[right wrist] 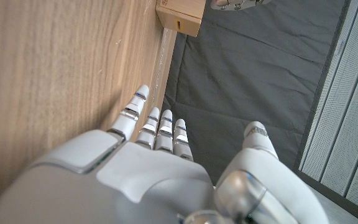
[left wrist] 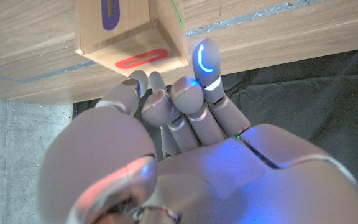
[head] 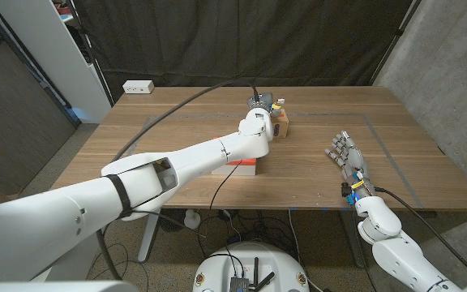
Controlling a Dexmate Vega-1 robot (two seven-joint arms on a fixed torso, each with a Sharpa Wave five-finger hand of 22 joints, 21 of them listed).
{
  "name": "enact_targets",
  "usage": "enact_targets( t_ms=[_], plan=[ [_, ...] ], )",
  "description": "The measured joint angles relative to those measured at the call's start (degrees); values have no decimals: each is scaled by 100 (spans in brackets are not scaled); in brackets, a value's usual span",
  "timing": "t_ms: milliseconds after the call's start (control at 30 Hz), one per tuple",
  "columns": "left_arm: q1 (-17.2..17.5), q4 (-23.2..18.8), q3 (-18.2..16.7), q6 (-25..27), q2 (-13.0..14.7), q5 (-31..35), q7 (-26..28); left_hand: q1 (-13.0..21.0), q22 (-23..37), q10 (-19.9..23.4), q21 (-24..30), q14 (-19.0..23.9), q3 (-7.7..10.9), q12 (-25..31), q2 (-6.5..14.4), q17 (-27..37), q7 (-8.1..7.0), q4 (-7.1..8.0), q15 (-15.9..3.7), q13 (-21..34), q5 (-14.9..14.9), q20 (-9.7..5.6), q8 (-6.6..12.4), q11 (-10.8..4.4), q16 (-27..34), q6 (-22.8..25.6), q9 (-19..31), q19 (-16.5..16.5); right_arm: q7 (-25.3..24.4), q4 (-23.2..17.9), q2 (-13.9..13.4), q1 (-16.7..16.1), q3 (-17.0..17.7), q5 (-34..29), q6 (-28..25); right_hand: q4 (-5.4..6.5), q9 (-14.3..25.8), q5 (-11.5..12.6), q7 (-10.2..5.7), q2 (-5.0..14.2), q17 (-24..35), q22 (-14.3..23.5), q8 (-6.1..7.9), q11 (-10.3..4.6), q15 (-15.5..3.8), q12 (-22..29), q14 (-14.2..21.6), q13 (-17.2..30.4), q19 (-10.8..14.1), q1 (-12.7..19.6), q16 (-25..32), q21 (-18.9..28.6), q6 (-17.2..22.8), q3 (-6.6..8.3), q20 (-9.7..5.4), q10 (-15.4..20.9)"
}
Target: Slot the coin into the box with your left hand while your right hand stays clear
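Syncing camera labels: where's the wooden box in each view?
Head view: box at table centre, far side, just past the left hand.
Left wrist view: box close up beyond the fingertips, red and purple slots facing the camera.
Right wrist view: box small at the table's edge, far beyond the right hand.
Shared landmark: the wooden table.

No readable text, labels or numbers in my views. Only signs: box (left wrist: 132, 34) by my left hand carries a red slot outline on one face, a purple one on another.
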Motion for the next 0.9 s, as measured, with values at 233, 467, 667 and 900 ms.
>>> enact_targets(
  t_ms=[233, 467, 667, 900],
  plan=[
    [115, -247, -134, -47, 113, 67, 160, 0, 27, -21, 0, -55, 31, -64, 0, -290, -61, -31, -9, 5, 0, 0, 41, -20, -197, 147, 0, 0, -11, -43, -14, -16, 0, -27, 2, 0, 0, 0, 0, 0, 0, 0, 0, 0, 0, 0, 0, 0, 0, 0, 0, 0, 0, 0, 0, 0],
    [326, -605, -317, -111, 300, 99, 324, -27, -142, -365, -270, -363, 31, -716, -8, -1297, -70, -31, -33, -657, -39, 177, 59, -2, -837, 421, 86, -466, -38, -110, -36, -42, 0, -63, 2, 0, 0, 0, 0, 0, 0, 0, 0, 0, 0, 0, 0, 0, 0, 0, 0, 0, 0, 0, 0, 0],
    [578, -1035, -509, -152, 536, 122, 445, -167, -478, -546, -528, -633, 64, -1362, 93, -1761, -72, 2, -51, -1383, -39, 292, -58, 95, -1168, 482, 171, -791, -70, -175, -58, -62, 3, -107, -30, 0, 0, 0, 0, 0, 0, 0, 0, 0, 0, 0, 0, 0, 0, 0, 0, 0, 0, 0, 0, 0],
    [855, -1545, -729, -160, 834, 141, 489, -565, -679, -1086, -863, -1215, 152, -2126, 341, -2098, -103, 89, -51, -1877, -39, 420, -117, 161, -1790, 346, 203, -1227, -111, -248, -68, -68, 2, -163, -68, 0, 0, 0, 0, 0, 0, 0, 0, 0, 0, 0, 0, 0, 0, 0, 0, 0, 0, 0, 0, 0]
  ],
)
